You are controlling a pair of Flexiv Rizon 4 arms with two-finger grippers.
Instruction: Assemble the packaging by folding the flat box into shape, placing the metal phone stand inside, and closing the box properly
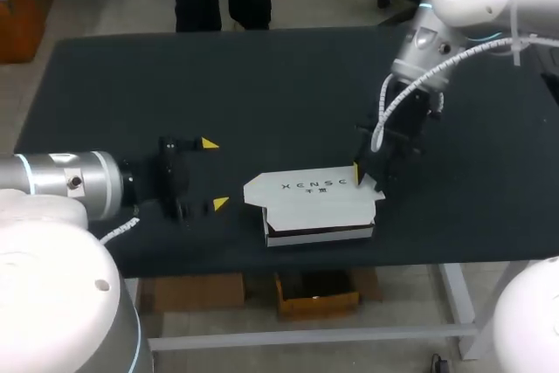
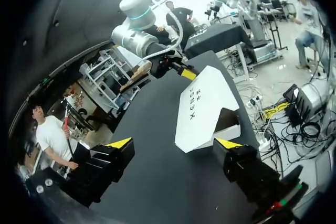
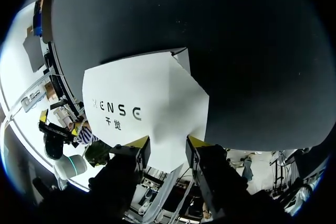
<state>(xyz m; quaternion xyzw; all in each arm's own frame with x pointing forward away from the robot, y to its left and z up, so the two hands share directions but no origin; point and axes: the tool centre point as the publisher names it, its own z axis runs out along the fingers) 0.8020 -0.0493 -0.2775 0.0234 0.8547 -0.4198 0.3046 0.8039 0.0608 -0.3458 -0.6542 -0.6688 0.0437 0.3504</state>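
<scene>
The white cardboard box lies near the table's front edge, folded into shape with its printed lid on top. In the left wrist view the box shows an open end facing my left gripper. My left gripper stands wide open a short way left of the box, touching nothing. My right gripper comes down on the box's right end. In the right wrist view a white flap of the box fills the gap in my right gripper, which is part open. No metal phone stand is in view.
The black table stretches behind and to the left of the box. The table's front edge runs just below the box. My right arm reaches down over the far end of the box.
</scene>
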